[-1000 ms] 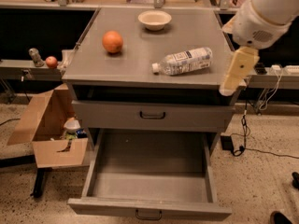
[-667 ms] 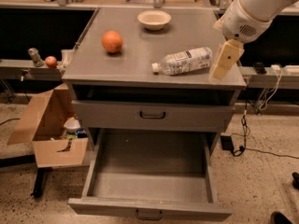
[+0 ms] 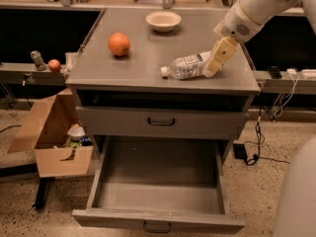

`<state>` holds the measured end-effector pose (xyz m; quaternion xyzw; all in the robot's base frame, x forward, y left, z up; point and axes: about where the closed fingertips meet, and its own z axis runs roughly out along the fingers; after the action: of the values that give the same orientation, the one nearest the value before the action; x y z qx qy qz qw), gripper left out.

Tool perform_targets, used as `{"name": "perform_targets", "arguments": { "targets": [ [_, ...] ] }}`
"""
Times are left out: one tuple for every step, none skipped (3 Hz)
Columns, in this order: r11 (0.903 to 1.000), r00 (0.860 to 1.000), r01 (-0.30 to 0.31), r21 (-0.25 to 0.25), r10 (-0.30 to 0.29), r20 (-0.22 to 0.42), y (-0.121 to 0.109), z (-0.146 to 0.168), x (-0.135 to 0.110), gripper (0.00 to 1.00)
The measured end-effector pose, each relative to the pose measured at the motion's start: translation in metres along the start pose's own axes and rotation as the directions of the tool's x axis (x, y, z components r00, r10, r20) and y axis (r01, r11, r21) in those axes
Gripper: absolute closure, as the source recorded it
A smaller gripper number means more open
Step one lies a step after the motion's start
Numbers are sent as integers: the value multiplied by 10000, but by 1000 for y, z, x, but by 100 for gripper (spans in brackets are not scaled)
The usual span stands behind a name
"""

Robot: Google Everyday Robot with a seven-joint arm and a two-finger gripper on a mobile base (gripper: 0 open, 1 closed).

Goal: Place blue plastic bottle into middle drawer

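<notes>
The blue plastic bottle (image 3: pixel 186 66) lies on its side on the grey cabinet top (image 3: pixel 148 68), white cap pointing left. My gripper (image 3: pixel 215 63) hangs from the white arm at the upper right and its cream fingers reach down to the bottle's right end, at or touching its base. The middle drawer (image 3: pixel 159 185) is the lowest one; it is pulled fully open below, a deep grey tray with nothing in it and a small dark handle on its front.
An orange (image 3: pixel 119 44) and a white bowl (image 3: pixel 163 20) sit on the cabinet top. A shut drawer (image 3: pixel 161 122) sits above the open one. An open cardboard box (image 3: pixel 52 137) stands on the floor at left. Cables and a power brick lie at right.
My gripper has moved left and down from beyond the cabinet's right edge to the bottle's right end. The bottle, orange and bowl have not moved.
</notes>
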<state>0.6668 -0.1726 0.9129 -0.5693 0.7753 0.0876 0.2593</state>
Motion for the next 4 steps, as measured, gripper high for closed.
{"name": "perform_targets", "arguments": {
  "targets": [
    [9991,9993,-268,-342,276,236,-14,25,-8,0],
    [9963,9989,-463,-728,468,60,-19,53,-7,0],
    [9923,9983,-532,-1117,501,-301,-17,77,-4,0],
    [9908,9973,-466,-1273,389,-625,-14,91,2,18]
  ]
}}
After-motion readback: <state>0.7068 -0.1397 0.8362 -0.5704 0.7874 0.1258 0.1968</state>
